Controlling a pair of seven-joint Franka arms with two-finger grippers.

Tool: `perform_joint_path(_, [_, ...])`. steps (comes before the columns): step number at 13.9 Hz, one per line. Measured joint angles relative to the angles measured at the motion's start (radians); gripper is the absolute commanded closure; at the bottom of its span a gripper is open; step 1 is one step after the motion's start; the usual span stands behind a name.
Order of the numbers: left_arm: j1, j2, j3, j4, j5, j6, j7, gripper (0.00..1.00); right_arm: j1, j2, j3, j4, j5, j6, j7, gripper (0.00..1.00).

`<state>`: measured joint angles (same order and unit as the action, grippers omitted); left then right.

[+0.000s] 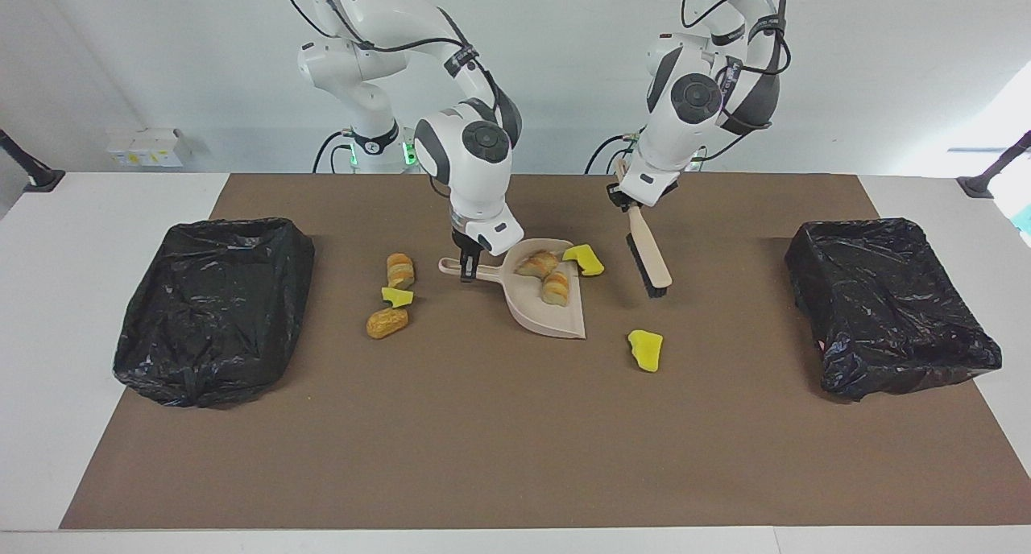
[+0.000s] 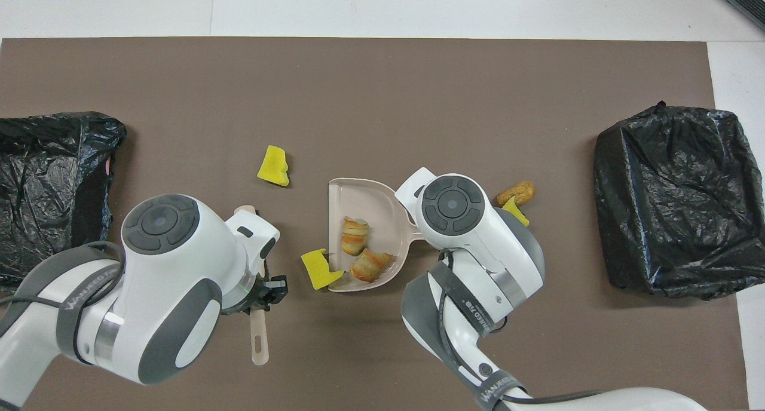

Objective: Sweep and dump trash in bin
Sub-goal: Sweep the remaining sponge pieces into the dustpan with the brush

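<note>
My right gripper clamps the dustpan handle; two bread pieces lie inside. My left gripper clamps the brush, raised. Mid-sweep — next, brush the sponge at the lip inward.
</note>
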<state>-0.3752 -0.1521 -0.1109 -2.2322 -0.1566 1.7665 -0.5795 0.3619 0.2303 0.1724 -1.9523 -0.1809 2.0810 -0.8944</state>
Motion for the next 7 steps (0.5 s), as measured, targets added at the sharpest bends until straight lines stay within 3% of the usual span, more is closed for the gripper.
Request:
perform_joint_path(3, [-0.092,-0.06,-0.019,-0.169,-0.017,0.071,-0.06,1.0,0.0,0.0,0.0,0.0,0.0,0.0,0.0,1.0])
perform_joint_path(7, [-0.248,-0.06,-0.029,-0.234,-0.105,0.257,-0.114,1.0,0.0,0.0,0.0,-0.001,0.0,0.0,0.0,1.0])
